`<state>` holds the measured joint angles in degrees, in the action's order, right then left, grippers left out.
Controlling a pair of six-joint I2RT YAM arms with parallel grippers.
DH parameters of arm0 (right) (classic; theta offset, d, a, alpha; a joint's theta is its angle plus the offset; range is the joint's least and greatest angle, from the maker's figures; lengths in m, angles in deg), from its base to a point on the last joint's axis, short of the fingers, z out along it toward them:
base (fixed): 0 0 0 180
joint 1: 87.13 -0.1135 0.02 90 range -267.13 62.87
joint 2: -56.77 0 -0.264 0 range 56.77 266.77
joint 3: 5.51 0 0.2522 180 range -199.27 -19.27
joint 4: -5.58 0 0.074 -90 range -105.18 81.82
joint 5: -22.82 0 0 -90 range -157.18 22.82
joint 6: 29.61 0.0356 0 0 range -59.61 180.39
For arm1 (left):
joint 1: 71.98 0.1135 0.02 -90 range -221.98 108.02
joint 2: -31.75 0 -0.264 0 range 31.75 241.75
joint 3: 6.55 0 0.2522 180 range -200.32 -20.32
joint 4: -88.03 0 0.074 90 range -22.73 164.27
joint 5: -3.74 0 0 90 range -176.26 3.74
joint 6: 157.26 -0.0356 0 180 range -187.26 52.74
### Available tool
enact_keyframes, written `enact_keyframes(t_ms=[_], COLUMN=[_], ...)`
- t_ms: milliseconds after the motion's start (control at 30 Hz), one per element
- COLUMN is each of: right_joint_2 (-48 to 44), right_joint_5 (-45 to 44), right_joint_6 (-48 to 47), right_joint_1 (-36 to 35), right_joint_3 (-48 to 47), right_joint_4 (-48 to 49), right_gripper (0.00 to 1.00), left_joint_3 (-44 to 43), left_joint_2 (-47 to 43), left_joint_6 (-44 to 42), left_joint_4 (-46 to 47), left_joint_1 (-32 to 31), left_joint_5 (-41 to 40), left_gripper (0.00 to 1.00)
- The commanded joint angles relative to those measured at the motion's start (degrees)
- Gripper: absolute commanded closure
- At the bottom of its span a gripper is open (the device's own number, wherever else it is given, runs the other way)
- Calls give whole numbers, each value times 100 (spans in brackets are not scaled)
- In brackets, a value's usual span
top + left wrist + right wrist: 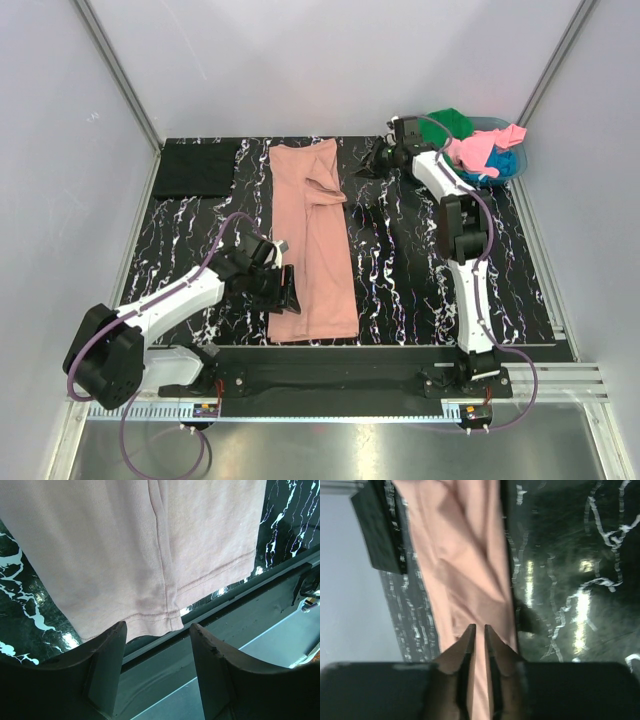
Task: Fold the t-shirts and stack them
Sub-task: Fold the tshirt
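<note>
The salmon-pink t-shirt lies on the table, folded lengthwise into a long strip. My left gripper is open and empty at the strip's near left edge. In the left wrist view the shirt's hem lies just beyond the gripper. My right gripper hovers to the right of the strip's far end, shut and holding nothing. In the right wrist view the gripper points toward the shirt. A folded black t-shirt lies at the back left and also shows in the right wrist view.
A teal basket at the back right holds green, bright pink and blue t-shirts. The black marbled table ends in a metal rail at the near edge. Grey walls enclose three sides.
</note>
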<state>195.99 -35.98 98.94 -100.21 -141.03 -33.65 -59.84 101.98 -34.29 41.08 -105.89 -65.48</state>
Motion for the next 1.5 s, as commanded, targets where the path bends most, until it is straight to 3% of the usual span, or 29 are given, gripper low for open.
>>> enact_keyframes(t_ms=[0,100,200,333,600,800,1200,1467], right_joint_2=[299,343,255,80,36,-53,-360,-378], right_joint_5=[202,351,615,703,993,1125,827,764], right_joint_6=[-102,-154,-259,-470,-383,-304,-321,-506], right_joint_1=[-107,-89,-89,-89,-98,-142,-168,-168], right_joint_3=[-323,-218,63,432,661,925,1215,1075], right_joint_4=[-81,-19,200,350,534,781,719,438], right_gripper=[79,58,47,43,43,45,47,45], left_joint_3=[-239,-266,-257,-415,-1985,-3226,-6159,-6734], left_joint_2=[-19,-45,-54,7,508,1884,5303,6072], left_joint_6=[-89,-107,-107,-159,-291,25,789,772], left_joint_4=[23,-12,-12,-12,278,804,2633,2898], left_joint_1=[-10,-10,-10,16,919,1632,1906,1915], left_joint_5=[6,-29,-38,-56,347,410,110,-362], left_gripper=[41,41,41,41,40,34,42,43])
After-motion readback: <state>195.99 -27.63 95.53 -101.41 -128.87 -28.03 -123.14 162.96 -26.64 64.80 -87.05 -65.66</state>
